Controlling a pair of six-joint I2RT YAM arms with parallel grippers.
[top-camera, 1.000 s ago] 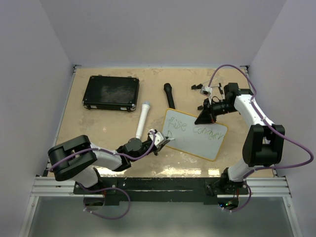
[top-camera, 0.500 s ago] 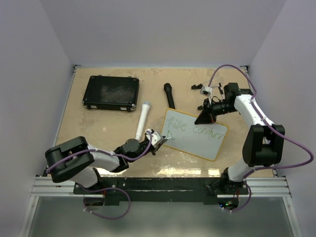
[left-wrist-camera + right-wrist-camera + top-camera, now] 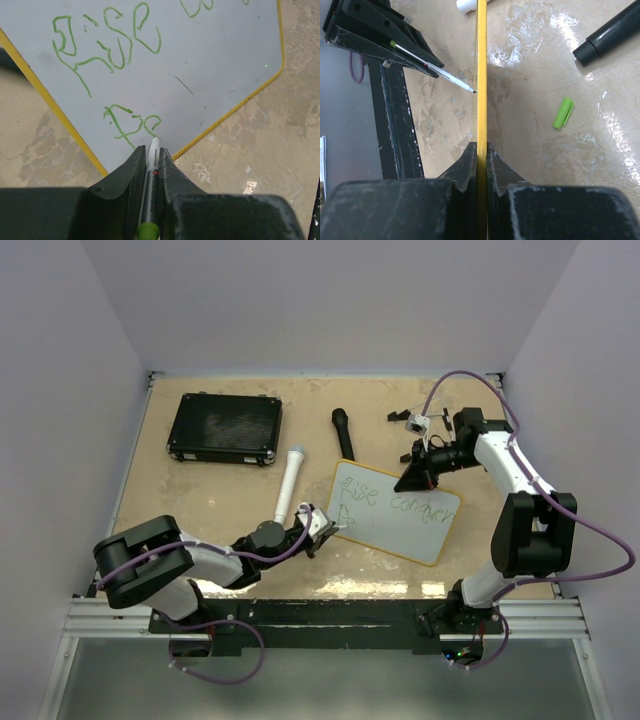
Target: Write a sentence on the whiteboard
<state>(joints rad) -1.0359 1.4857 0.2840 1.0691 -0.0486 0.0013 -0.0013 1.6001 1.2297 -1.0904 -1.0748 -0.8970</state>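
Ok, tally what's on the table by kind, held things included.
Whiteboard: 1
Black case: 1
Loose microphones: 2, white and black
Thin pen, in left hand: 1
Green cap: 1
Small dark bits at far edge: unclear, uncounted
Total: 6

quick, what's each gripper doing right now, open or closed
Left gripper: closed on a marker, its tip at the whiteboard.
Right gripper: closed on the whiteboard's yellow edge.

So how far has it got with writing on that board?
The first line of the sentence is written in green on the whiteboard. The left gripper holds the marker, its tip at a barely begun second line, while the right gripper clamps the board's rim. The rest of that line looks left.
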